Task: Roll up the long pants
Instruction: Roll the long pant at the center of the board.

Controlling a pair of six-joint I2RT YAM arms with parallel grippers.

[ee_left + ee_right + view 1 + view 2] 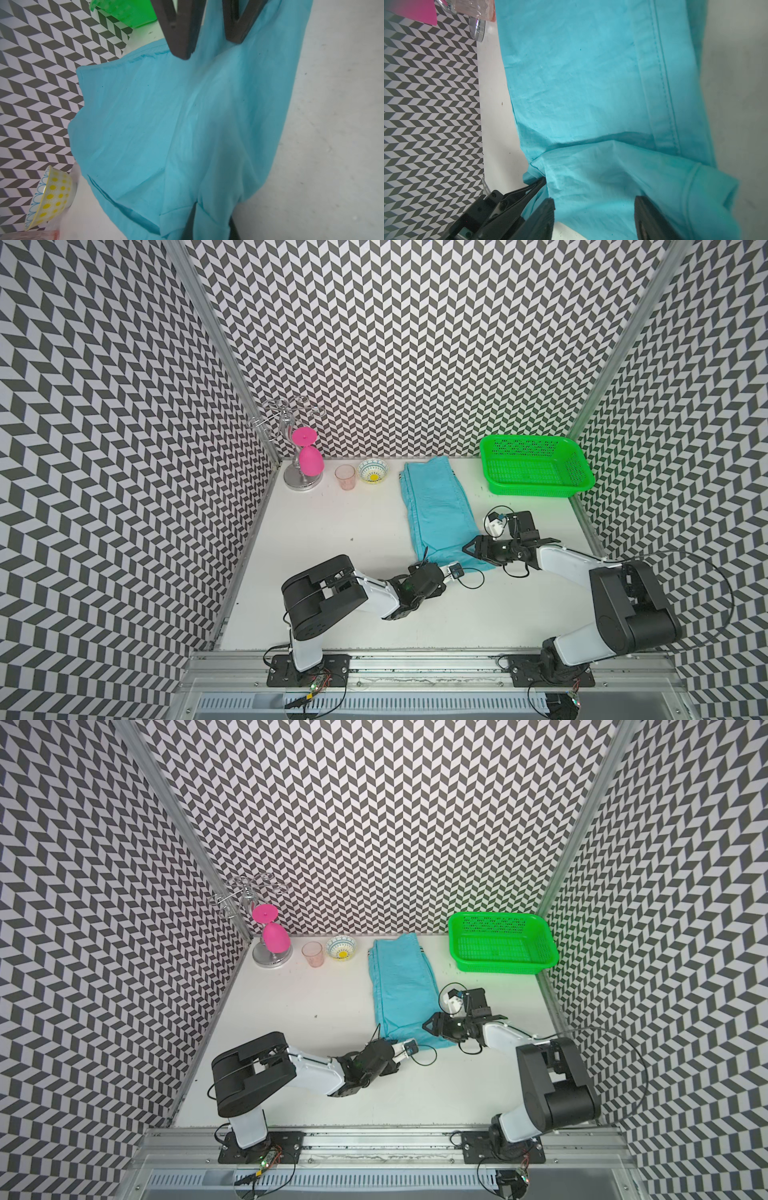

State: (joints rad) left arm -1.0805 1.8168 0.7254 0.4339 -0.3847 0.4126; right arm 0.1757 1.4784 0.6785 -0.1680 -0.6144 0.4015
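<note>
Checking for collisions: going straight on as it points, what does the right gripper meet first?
Most likely the long pants: the right gripper, open, straddles their near end; depth is unclear.

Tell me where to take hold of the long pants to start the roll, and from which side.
Grip the near hem, the short edge nearest the robot, one corner per arm, jaws coming in low from the front. Beyond their gathered, raised near end, the long pants lie flat on the table as a narrow folded strip running straight away, so that near edge likely starts the tightest roll.
</note>
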